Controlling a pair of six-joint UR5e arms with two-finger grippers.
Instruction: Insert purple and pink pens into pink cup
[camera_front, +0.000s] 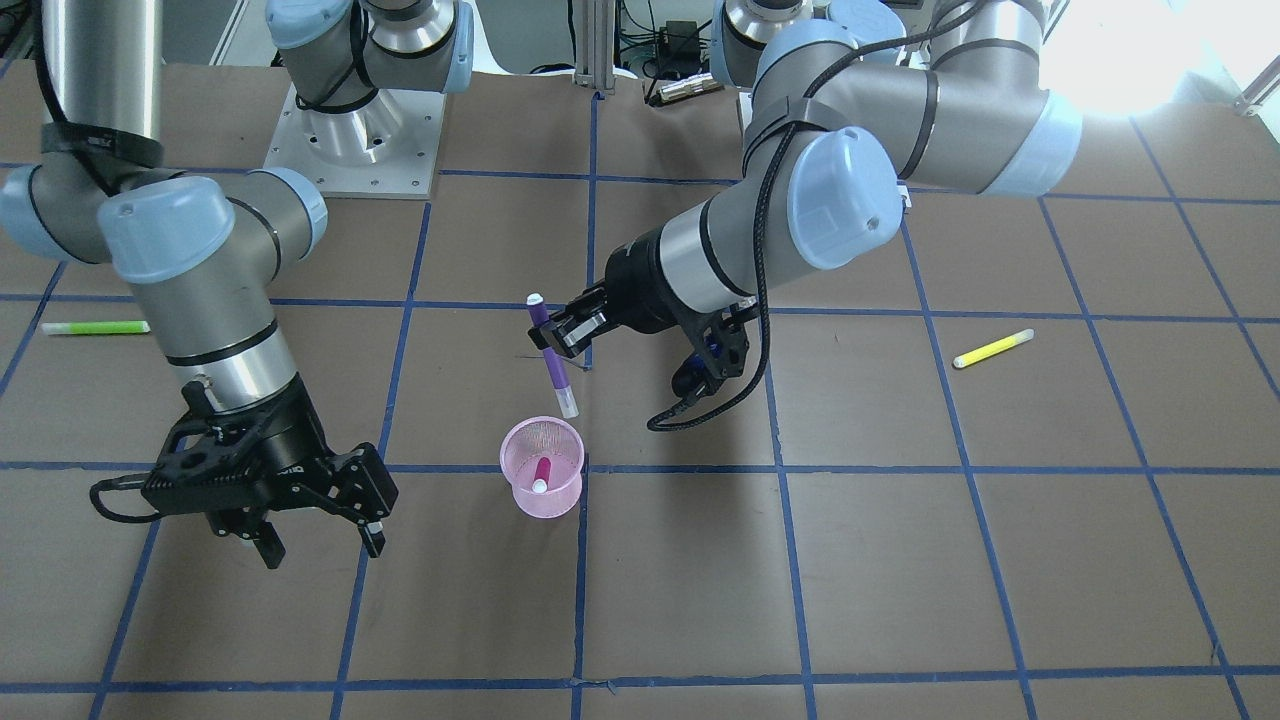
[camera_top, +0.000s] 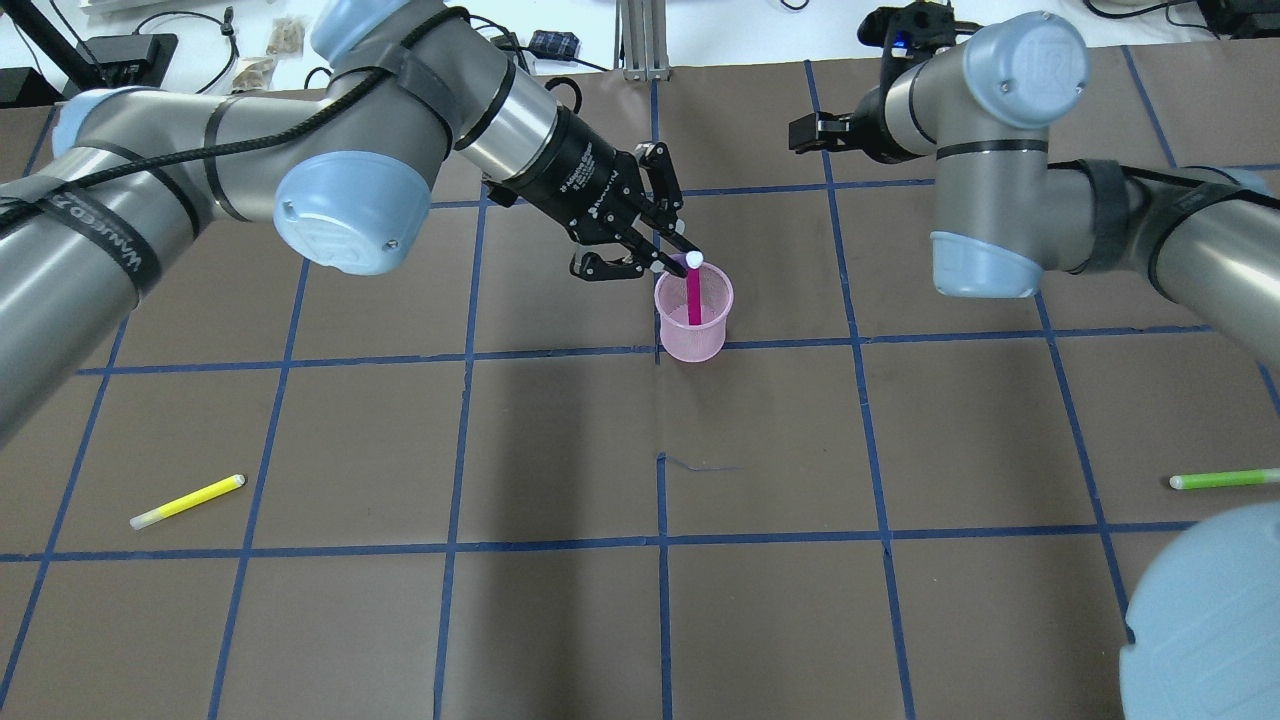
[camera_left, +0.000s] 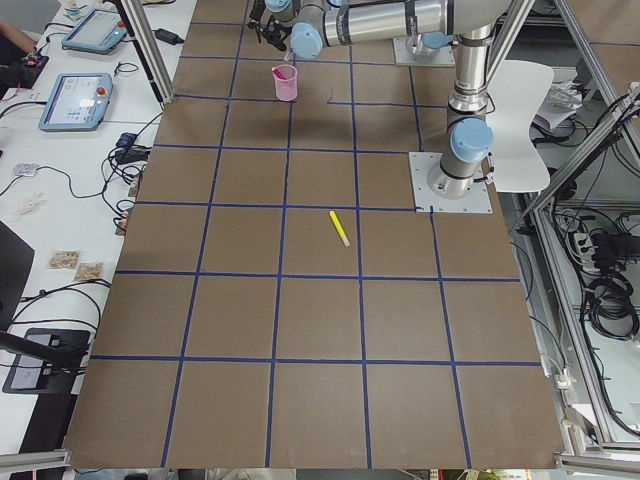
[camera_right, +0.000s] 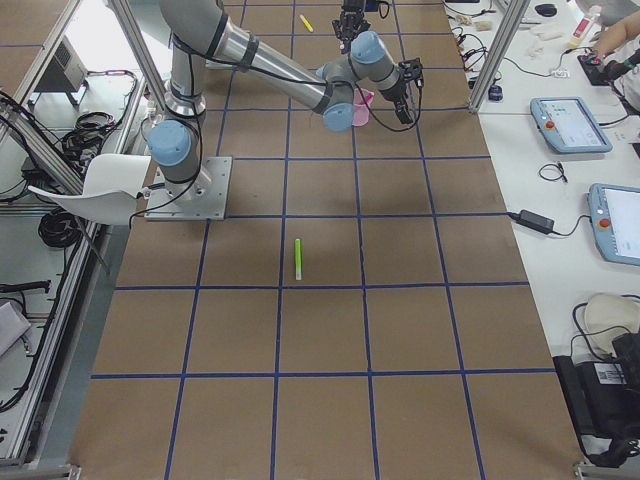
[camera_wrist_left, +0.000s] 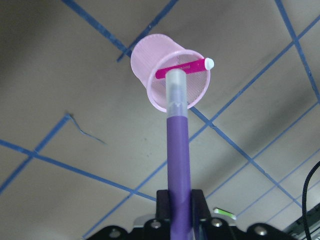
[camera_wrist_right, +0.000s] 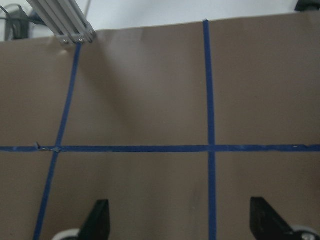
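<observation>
The pink mesh cup (camera_front: 541, 466) stands on the table with the pink pen (camera_front: 541, 470) leaning inside it, white tip at the rim. My left gripper (camera_front: 553, 340) is shut on the purple pen (camera_front: 552, 352) and holds it steeply tilted, clear cap end down, just above the cup's robot-side rim. In the left wrist view the purple pen (camera_wrist_left: 179, 150) points at the cup (camera_wrist_left: 150, 82) with the pink pen (camera_wrist_left: 182, 66) across it. In the overhead view the left gripper (camera_top: 672, 262) is at the cup (camera_top: 692, 335). My right gripper (camera_front: 323, 552) is open and empty, apart from the cup.
A yellow highlighter (camera_front: 993, 348) lies on the left arm's side of the table. A green highlighter (camera_front: 95, 327) lies on the right arm's side. Blue tape lines grid the brown table. The right wrist view shows only bare table between its open fingertips (camera_wrist_right: 100, 220).
</observation>
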